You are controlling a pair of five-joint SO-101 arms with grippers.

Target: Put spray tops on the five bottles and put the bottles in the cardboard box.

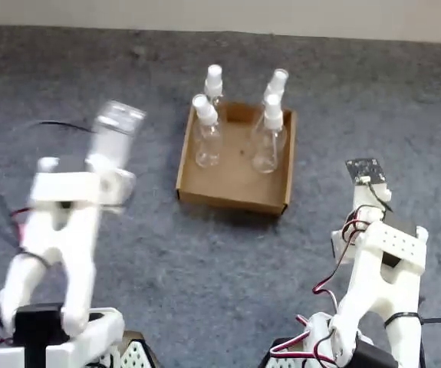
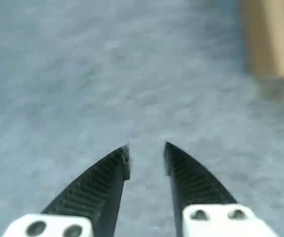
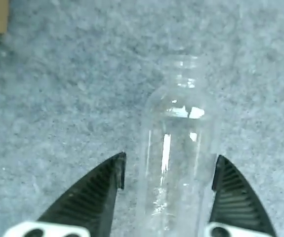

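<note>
**Item:** capless clear bottle (image 3: 176,148), well apart from the cardboard box (image 1: 235,201). Whether it was resting on the grey surface (image 1: 205,268) or held just over it could not be determined.

**Right gripper** (image 3: 170,159): jaws parted astride the bottle body. One jaw was just beside the body; the other stood off, with surface showing between.

**Left gripper** (image 2: 146,147): jaws parted and empty, near the box's outer wall.

**At the box:** front pair of spray-topped bottles (image 1: 207,139), upright inside. Rear pair (image 1: 215,83) at its far wall.

**Hazards:**
- Uneven closing would likely shove the smooth round body sideways, or let it slip.
- Boxing it capless would leave the task short.
</note>
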